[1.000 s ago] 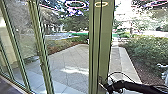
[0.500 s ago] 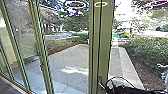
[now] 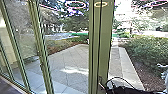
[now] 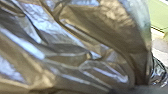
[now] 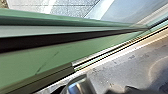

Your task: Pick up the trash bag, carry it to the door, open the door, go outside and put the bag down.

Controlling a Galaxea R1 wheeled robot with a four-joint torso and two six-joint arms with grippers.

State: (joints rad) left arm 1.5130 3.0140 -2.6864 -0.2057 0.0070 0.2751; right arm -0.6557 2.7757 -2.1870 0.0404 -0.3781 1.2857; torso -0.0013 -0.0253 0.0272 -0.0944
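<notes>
The trash bag (image 4: 82, 50) is crumpled and shiny, the door (image 3: 105, 42) green-framed.

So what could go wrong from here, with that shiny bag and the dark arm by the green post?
The thin cable loop above the right arm might snag on the green post, as it arches up close beside it. The arm itself, reaching in low near the post, could scrape the frame. And the trash bag looks like thin, creased film, so it might tear if it rubs an edge.

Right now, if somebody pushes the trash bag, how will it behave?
The trash bag would probably be floppy, since its surface is full of creases and folds. Its shine suggests thin plastic that may slip. Its weight I cannot judge.
</notes>
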